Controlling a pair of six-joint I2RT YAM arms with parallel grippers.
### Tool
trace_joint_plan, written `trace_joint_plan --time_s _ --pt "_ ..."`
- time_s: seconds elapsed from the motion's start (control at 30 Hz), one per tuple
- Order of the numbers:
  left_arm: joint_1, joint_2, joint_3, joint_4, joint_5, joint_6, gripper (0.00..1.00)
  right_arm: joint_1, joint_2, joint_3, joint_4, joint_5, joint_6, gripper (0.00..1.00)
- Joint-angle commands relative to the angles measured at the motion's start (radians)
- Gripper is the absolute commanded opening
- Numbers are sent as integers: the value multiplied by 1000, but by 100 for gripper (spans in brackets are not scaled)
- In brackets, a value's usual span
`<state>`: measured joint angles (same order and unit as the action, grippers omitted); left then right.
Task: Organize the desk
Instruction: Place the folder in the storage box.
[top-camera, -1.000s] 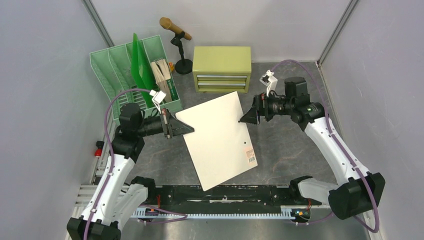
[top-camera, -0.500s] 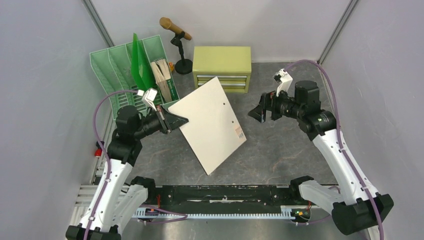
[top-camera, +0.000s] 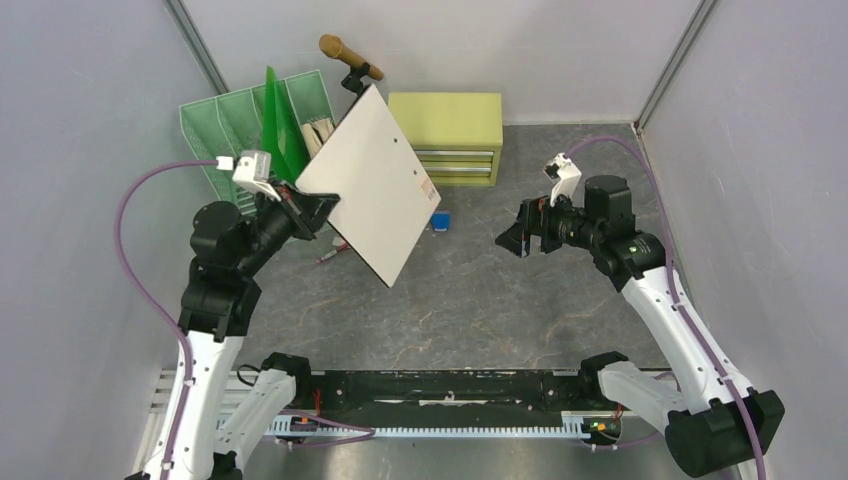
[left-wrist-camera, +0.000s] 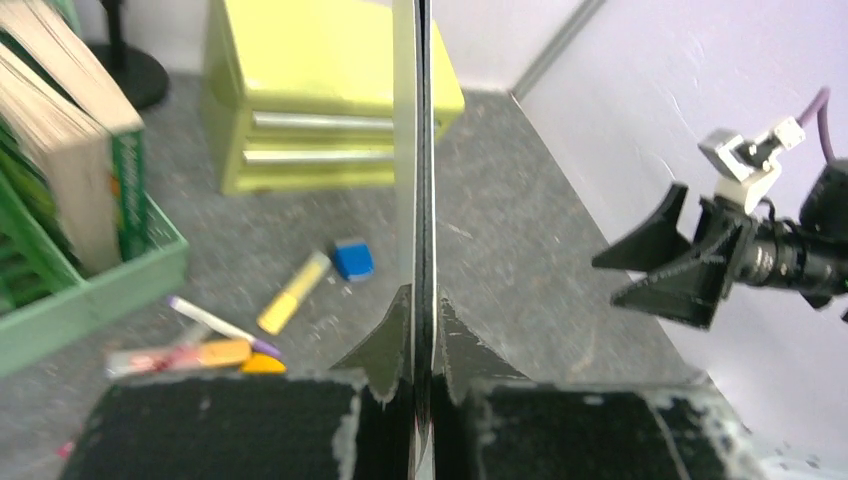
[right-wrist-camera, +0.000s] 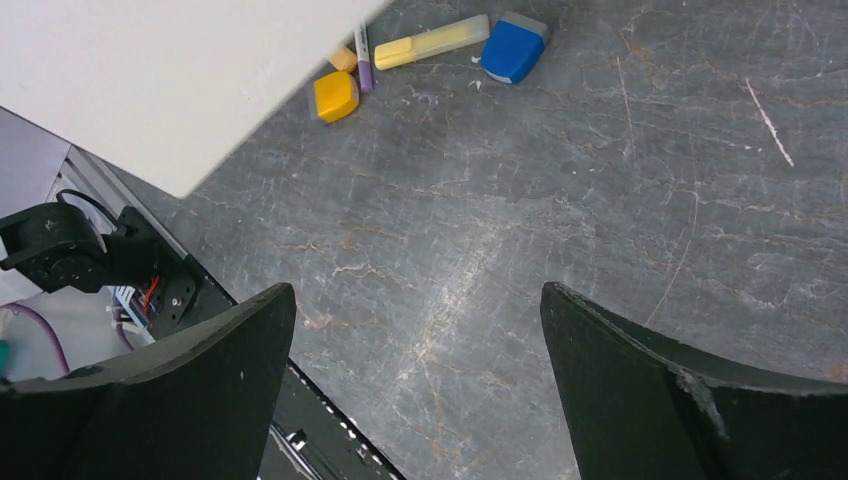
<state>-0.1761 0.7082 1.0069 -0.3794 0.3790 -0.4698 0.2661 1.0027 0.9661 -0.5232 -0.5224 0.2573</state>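
Note:
My left gripper (top-camera: 318, 208) is shut on the edge of a white folder (top-camera: 375, 185) and holds it tilted in the air over the back left of the desk (top-camera: 520, 310). In the left wrist view the folder (left-wrist-camera: 420, 150) runs edge-on up from between the closed jaws of the gripper (left-wrist-camera: 422, 330). My right gripper (top-camera: 512, 240) hangs open and empty over the desk's right half, apart from the folder. Its wrist view shows its wide-spread jaws (right-wrist-camera: 415, 295) above bare desk (right-wrist-camera: 560, 200), with the folder's corner (right-wrist-camera: 150, 70) at upper left.
A blue eraser (top-camera: 440, 222), yellow highlighter (right-wrist-camera: 435, 42), purple-tipped pen (right-wrist-camera: 362, 50) and orange piece (right-wrist-camera: 336, 95) lie below the folder. A green file rack (top-camera: 225, 125) with books (top-camera: 322, 140) stands back left. Beside it are a microphone stand (top-camera: 350, 55) and a yellow-green cabinet (top-camera: 445, 125).
The left gripper has swung the folder up off the desk and back toward the rack, uncovering the small items. The right gripper has moved only slightly to the right, still open.

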Motion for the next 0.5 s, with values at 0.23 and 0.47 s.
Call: trace_joint_plan --time_s 0.23,0.47 --pt "1 32 276 22 -262 197 2 -2 3 -40 76 -46 14 98" --pt "1 74 377 36 -374 264 2 -2 -4 -79 75 -58 8 98"
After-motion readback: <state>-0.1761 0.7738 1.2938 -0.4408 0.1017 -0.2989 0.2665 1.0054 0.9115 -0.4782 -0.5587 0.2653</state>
